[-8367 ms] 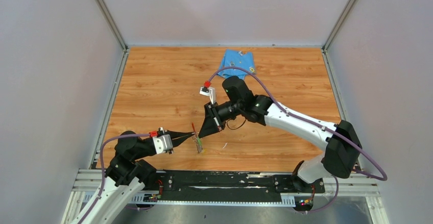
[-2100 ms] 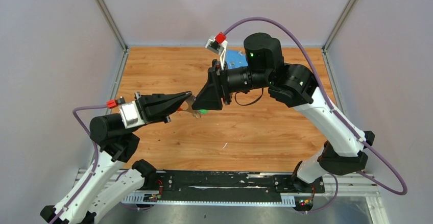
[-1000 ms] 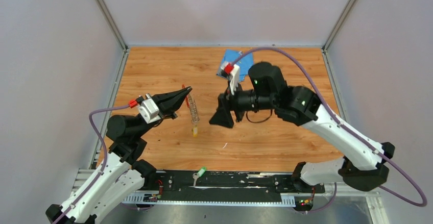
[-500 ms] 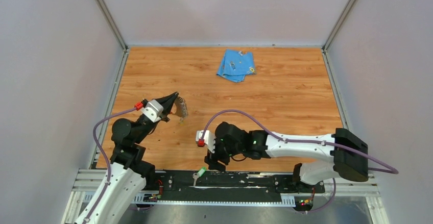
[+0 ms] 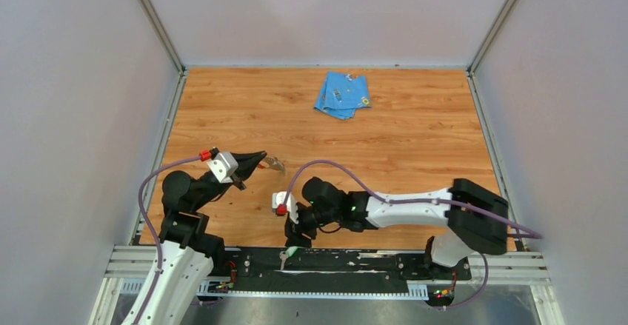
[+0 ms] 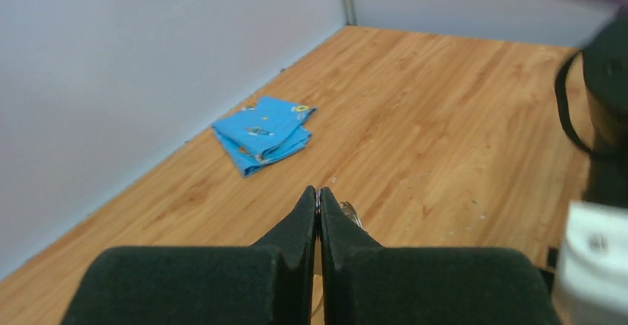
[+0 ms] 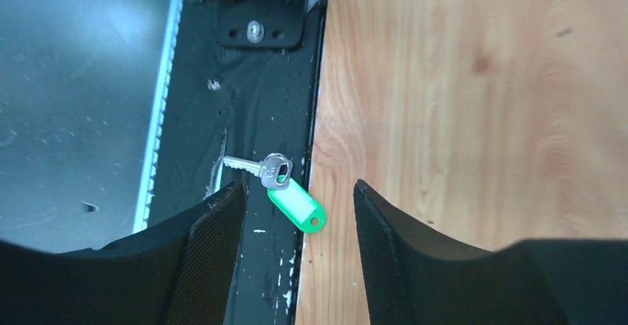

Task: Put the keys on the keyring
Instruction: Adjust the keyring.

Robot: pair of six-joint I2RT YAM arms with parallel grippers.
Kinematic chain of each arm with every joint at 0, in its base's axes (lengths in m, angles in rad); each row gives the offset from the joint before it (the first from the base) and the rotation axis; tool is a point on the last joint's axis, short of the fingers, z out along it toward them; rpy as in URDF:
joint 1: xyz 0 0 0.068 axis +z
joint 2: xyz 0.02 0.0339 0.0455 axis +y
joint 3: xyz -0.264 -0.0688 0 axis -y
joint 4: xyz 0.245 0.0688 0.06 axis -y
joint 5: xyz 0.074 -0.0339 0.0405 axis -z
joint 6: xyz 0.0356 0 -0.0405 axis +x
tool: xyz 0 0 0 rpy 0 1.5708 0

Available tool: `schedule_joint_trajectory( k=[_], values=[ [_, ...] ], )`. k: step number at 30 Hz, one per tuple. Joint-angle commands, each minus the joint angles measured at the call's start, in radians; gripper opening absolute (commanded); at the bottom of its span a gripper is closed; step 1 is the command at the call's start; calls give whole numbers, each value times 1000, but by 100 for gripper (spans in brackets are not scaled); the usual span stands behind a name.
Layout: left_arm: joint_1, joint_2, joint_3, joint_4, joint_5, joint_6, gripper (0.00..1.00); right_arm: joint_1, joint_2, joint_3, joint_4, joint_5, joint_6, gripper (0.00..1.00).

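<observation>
A silver key with a green tag (image 7: pixel 296 203) lies on the black base rail (image 7: pixel 252 118) right at the wooden table's near edge, also visible as the green-tagged key (image 5: pixel 289 252) in the top view. My right gripper (image 7: pixel 298 186) hovers just above it, open, one finger on each side of the tag, gripping nothing. It reaches low over the near edge (image 5: pixel 295 238). My left gripper (image 5: pixel 257 159) is held above the left part of the table, shut on the thin silvery keyring (image 5: pixel 274 164); a bit of the keyring (image 6: pixel 352 215) peeks past the shut fingertips (image 6: pixel 318 192).
A folded blue cloth (image 5: pixel 342 94) lies at the table's far side, and the left wrist view shows the blue cloth (image 6: pixel 262 132) near the wall. Grey walls enclose three sides. A metal rail with screws and wires runs along the near edge.
My right arm has swung down from mid-table to the near edge and now sits over the green-tagged key. My left arm has moved out and risen a little with the keyring.
</observation>
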Motion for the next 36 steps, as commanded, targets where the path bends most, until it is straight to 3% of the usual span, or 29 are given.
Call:
schedule_joint_trajectory(
  k=[1, 7, 12, 17, 22, 29, 36],
  values=[
    [10, 0, 63, -20, 201, -88, 0, -36, -257, 4, -54, 83, -52, 61],
    [9, 87, 130, -23, 479, -185, 0, -50, -471, 23, -211, 134, -64, 62],
    [6, 107, 166, -25, 679, -199, 0, -66, -600, 8, -165, 250, -54, 62],
    [-29, 135, 205, -25, 713, -207, 0, -104, -544, 98, -159, 273, -32, 56],
    [-70, 150, 225, -24, 687, -212, 0, -123, -475, 138, -77, 197, 19, 54],
    [-81, 197, 233, -24, 566, -254, 0, -123, -428, 136, -68, 150, 49, 64],
    [-107, 227, 255, -25, 701, -238, 0, -149, -415, 132, -155, 62, -85, 70]
  ],
)
